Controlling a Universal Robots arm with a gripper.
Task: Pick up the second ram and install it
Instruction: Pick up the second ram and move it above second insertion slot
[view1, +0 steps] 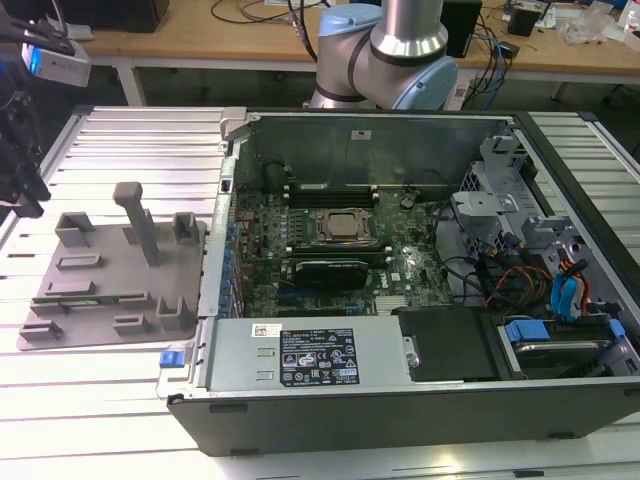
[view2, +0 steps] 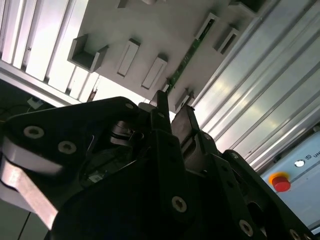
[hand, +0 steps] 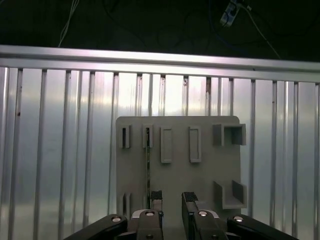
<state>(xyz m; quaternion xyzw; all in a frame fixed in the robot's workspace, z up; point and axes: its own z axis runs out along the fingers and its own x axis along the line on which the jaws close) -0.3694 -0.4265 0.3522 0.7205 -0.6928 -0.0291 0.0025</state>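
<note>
Up close, gripper with jaws parted and nothing held. Poised over the grey fixture tray. Farther out, second ram on edge in its slots, in line with one fingertip, not between both. Probably the approach to pick-up; calls for straddling the thin board squarely.

Bright light glares off the slatted metal table, while the near fingers sit dark in shadow.

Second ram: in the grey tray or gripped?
In the tray: the second ram stands on edge in slots of the grey tray; the open gripper holds nothing.
</note>
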